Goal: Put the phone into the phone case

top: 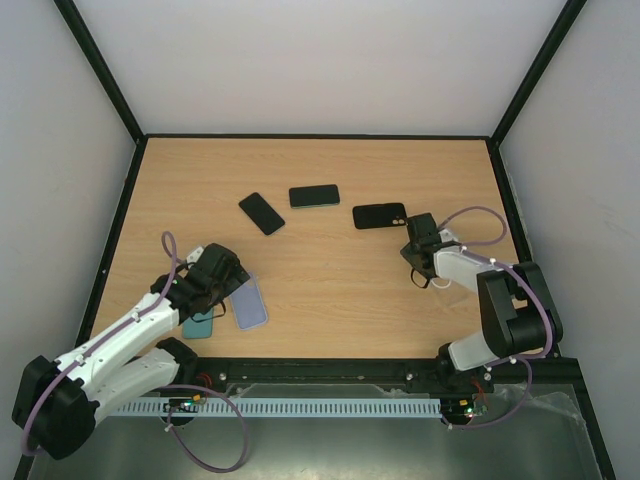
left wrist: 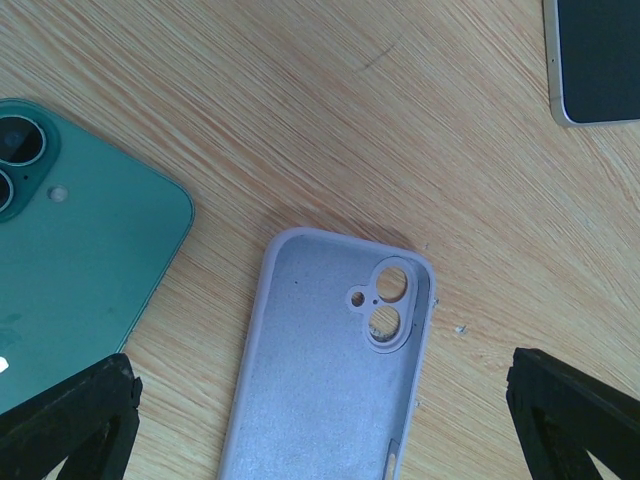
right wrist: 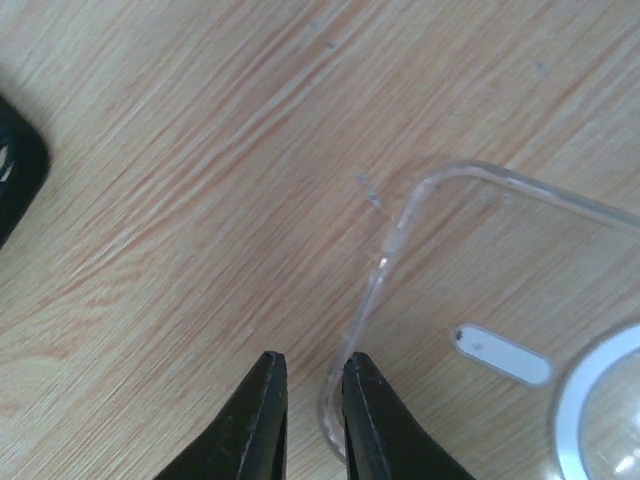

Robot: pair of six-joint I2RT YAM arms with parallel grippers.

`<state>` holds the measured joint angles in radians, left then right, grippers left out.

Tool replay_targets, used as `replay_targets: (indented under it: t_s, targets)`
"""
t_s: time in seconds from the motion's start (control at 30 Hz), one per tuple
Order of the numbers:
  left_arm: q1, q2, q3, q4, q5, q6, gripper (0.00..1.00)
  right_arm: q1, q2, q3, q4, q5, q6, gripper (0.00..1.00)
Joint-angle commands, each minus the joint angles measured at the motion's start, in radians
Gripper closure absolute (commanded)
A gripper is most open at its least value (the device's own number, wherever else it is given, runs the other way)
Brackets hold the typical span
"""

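Observation:
A lavender phone case (left wrist: 330,370) lies open side up on the wooden table, camera cutout at its far end. A teal phone (left wrist: 80,270) lies face down to its left. My left gripper (left wrist: 320,430) hovers over the case, its jaws wide open and empty. In the top view the left gripper (top: 222,283) stands over the case (top: 250,303) and the teal phone (top: 198,323). My right gripper (right wrist: 313,358) is low on the table with its fingers close together on the rim of a clear case (right wrist: 480,300). It sits at the right in the top view (top: 416,246).
Three dark phones or cases lie in the middle of the table: one (top: 262,213), one (top: 314,196) and one (top: 380,216) close to the right gripper. A dark edge (right wrist: 15,180) shows at the left of the right wrist view. A light-rimmed phone (left wrist: 598,60) lies beyond the lavender case.

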<state>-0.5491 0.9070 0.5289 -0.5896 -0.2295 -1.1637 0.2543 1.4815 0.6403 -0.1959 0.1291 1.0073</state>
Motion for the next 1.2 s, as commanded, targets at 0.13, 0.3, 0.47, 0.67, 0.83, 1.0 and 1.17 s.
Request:
replay_targets:
  t_s: [0.13,0.3,0.47,0.67,0.83,1.0,1.17]
  targets:
    - [0.005,0.011,-0.011,0.008,-0.011,-0.005,0.0,0.0,-0.009,-0.062,0.158,-0.302,-0.298,0.94]
    - [0.005,0.029,-0.005,0.014,-0.004,-0.006,0.0,0.038,-0.041,-0.076,0.149,-0.402,-0.382,0.98]
    - [0.005,0.039,0.002,0.017,-0.013,-0.011,0.0,0.178,-0.107,-0.081,0.114,-0.459,-0.461,0.98]
    - [0.012,0.036,0.004,0.025,-0.047,-0.026,0.0,0.312,-0.125,-0.099,0.091,-0.572,-0.507,0.98]
    - [0.082,0.043,0.0,0.015,-0.038,-0.035,0.0,0.462,-0.127,-0.082,0.078,-0.568,-0.508,0.98]
    - [0.225,0.035,-0.023,0.014,0.018,-0.015,0.0,0.586,-0.08,-0.036,0.088,-0.565,-0.508,0.97]
    - [0.372,0.025,-0.029,-0.002,0.023,0.034,0.0,0.678,-0.028,0.039,0.021,-0.506,-0.542,0.9]
